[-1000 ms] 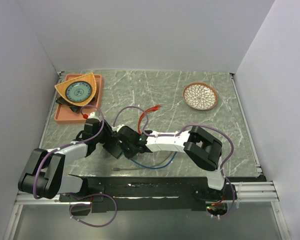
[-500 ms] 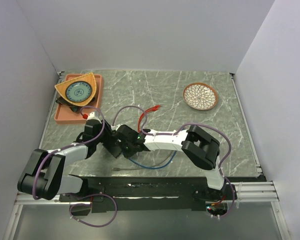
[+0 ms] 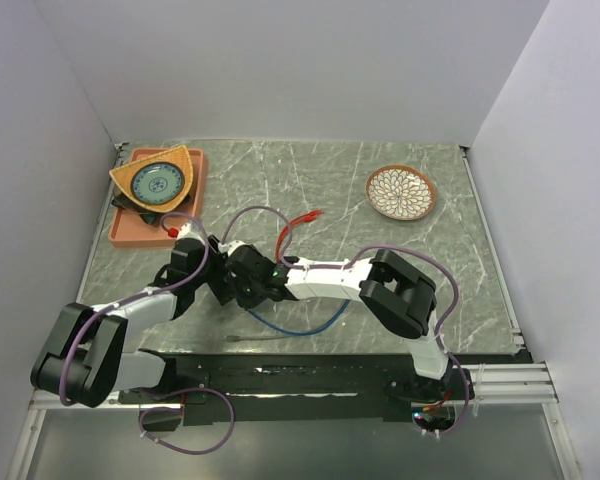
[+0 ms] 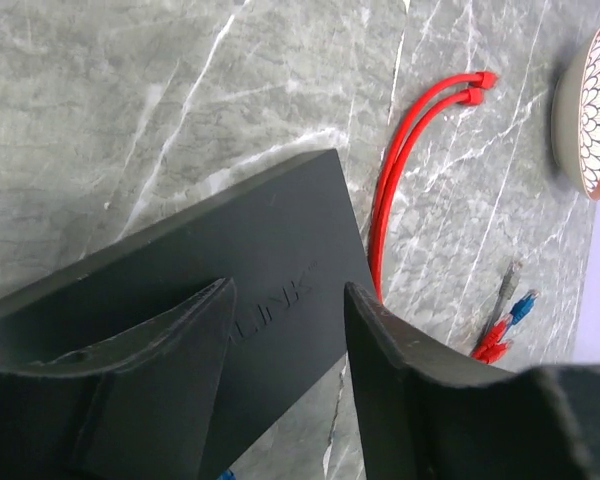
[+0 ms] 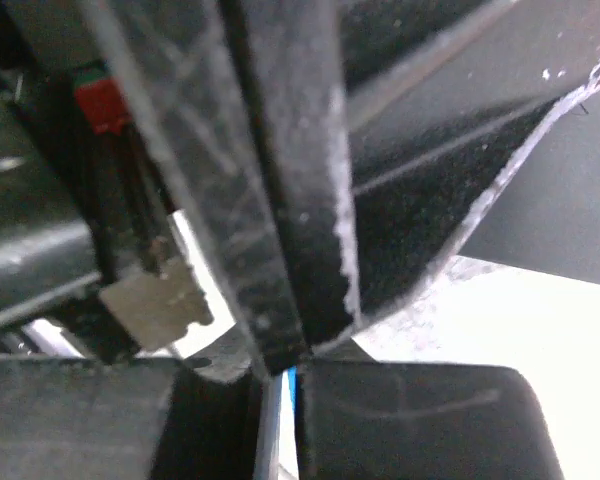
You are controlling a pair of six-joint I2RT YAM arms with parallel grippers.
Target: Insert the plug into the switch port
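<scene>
The black switch box (image 4: 230, 260), marked LINK, lies flat on the marble table under both grippers; it is mostly covered in the top view (image 3: 223, 293). Its ports do not show. My left gripper (image 4: 285, 300) is open, its fingers spread just above the box's top face near a corner; in the top view it is at the box's left (image 3: 212, 272). My right gripper (image 5: 280, 370) is shut on the blue plug (image 5: 291, 384), only a blue sliver showing, pressed close against the box's edge (image 3: 242, 285). The blue cable (image 3: 300, 328) trails right along the table.
A red cable (image 3: 298, 222) lies behind the box, also in the left wrist view (image 4: 400, 160). A patterned bowl (image 3: 401, 192) sits at the back right. An orange tray (image 3: 120, 230) with dishes stands at the back left. Loose plugs (image 4: 505, 320) lie right of the box.
The right gripper has pushed left with the plug, closer against the box and the left gripper. The left gripper has shifted slightly up and right.
</scene>
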